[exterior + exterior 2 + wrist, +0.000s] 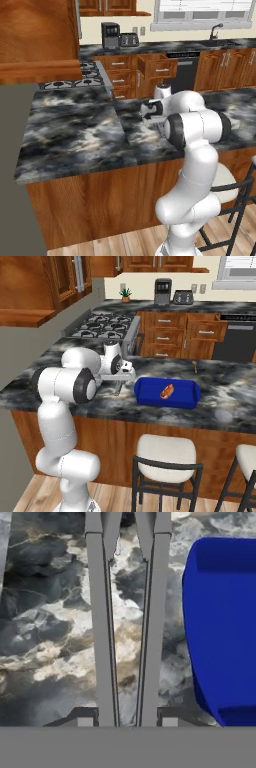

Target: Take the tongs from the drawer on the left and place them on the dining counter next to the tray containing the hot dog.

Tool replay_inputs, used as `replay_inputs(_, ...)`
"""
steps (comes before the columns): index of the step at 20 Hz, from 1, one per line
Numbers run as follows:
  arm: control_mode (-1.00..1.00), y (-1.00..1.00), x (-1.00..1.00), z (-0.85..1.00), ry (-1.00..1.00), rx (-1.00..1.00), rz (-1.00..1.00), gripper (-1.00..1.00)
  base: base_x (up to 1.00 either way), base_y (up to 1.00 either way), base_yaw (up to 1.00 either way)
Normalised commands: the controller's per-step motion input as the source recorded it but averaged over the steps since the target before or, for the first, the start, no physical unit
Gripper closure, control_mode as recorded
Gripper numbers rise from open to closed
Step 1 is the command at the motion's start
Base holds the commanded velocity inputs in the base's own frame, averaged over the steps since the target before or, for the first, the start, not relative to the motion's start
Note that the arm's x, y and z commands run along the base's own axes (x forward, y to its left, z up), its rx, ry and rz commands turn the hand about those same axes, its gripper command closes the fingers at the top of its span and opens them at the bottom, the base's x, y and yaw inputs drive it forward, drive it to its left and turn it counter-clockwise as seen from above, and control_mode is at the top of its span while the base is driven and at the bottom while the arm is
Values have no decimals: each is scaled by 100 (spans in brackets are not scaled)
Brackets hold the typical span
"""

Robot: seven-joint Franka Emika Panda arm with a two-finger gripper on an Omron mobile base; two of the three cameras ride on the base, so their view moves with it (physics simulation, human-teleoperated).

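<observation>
Looking from the left base view, the white arm bends over the black-and-grey marbled dining counter (pixel 75 130), its bulk covering the jaws and whatever they carry. Behind, a shallow reddish-brown wooden drawer (pixel 161 66) with a silver bar handle stands pulled out.

From the right base view, the gripper (pixel 118 387) hangs low over the counter, just beside the left end of a flat rectangular blue tray (pixel 167 392) holding a small hot dog (pixel 167 390). A slim grey piece hangs beneath the hand, too small to read clearly.

Along the hand view, the slim grey metal tongs (pixel 126 627) run up between the two fingertips (pixel 84 718), both thin arms pinched by the narrowly set jaws. Marbled stone lies beneath, and the blue tray sits close on the right, cut off by the frame edge. Whether the tongs touch the stone I cannot tell.
</observation>
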Motion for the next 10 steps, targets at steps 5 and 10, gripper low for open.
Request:
replay_inputs(5,-100,0,26,-31,0,0,0,100,0,0,0)
replay_inputs(10,-100,0,8,-22,0,0,0,100,0,0,0)
